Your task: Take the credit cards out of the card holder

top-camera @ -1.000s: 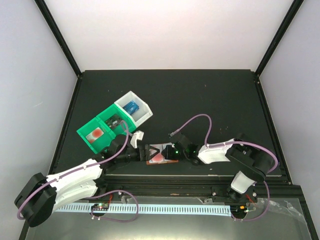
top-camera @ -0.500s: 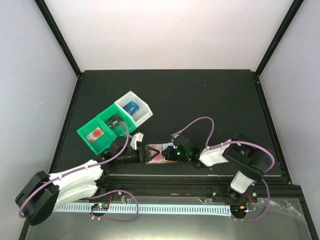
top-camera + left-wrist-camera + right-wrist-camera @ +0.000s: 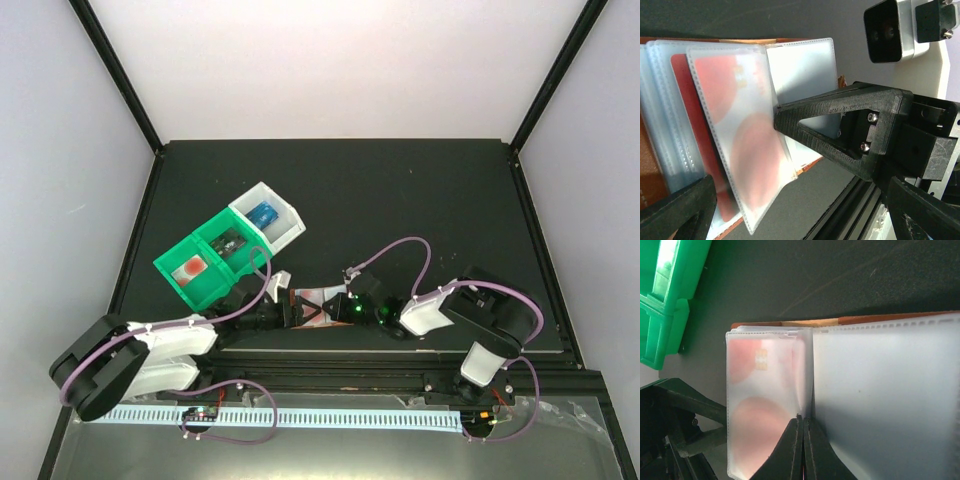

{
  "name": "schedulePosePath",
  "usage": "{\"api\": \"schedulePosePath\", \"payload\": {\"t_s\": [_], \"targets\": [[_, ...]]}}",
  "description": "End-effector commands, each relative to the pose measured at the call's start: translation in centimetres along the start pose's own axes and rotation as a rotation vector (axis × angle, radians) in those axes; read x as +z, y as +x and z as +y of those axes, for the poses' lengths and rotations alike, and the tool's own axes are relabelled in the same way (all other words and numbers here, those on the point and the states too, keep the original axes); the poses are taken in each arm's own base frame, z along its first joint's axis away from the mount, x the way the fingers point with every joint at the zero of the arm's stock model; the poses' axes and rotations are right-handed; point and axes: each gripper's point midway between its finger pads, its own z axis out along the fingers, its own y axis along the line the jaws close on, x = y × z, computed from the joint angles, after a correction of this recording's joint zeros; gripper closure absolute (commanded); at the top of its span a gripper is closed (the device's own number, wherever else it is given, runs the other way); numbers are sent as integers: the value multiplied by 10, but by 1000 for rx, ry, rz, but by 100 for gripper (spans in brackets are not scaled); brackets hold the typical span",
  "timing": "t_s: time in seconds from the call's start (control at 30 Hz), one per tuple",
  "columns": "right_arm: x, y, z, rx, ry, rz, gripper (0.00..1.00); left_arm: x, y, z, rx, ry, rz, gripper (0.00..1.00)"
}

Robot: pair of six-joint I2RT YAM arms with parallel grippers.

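Pinning and reaching is the step judged to be in hand. The flat brown leather-like card holder (image 3: 318, 303) with pale clear pockets lies open on the black table (image 3: 420, 200) near its front edge, between the two arms. A thin red plastic card (image 3: 735, 150) is seen through the frosted top pocket on the holder's left half, not yet taken out. The right gripper (image 3: 802, 424) is pressed shut, its fingertips together on the seam between the two pocket stacks, so the holder is held down. The left gripper (image 3: 284, 306) is spread wide at the holder's left edge and nothing is held in it. In the green-and-white plastic bin tray (image 3: 197, 287) behind it, a blue card (image 3: 263, 213) lies in the white compartment and a second red card (image 3: 190, 267) in a green one.

A close of the left fingers on the card itself, not on the sleeve, is called for next, followed by a pull along the pocket's opening while the seam is kept pinned. Whether a card edge protrudes cannot be told.

Compared with a second ago, the left arm has been folded in and its gripper shifted only slightly at the holder's left edge, and the right fingers have been closed fully.
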Motion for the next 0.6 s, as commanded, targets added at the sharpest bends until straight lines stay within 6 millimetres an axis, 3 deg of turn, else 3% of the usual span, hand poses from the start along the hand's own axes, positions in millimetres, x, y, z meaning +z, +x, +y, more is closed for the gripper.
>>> {"api": "schedulePosePath", "payload": {"t_s": [0.0, 0.13, 0.43, 0.57], "targets": [[0, 28, -39, 35, 116, 86, 97, 4, -1, -7, 16, 37, 5, 5], [-1, 28, -37, 37, 104, 83, 97, 1, -3, -4, 31, 9, -7, 6], [-1, 26, -30, 42, 76, 80, 97, -8, -14, -26, 72, 48, -48, 13], [-3, 26, -30, 50, 71, 71, 97, -7, -14, -25, 84, 33, -46, 12]]}}
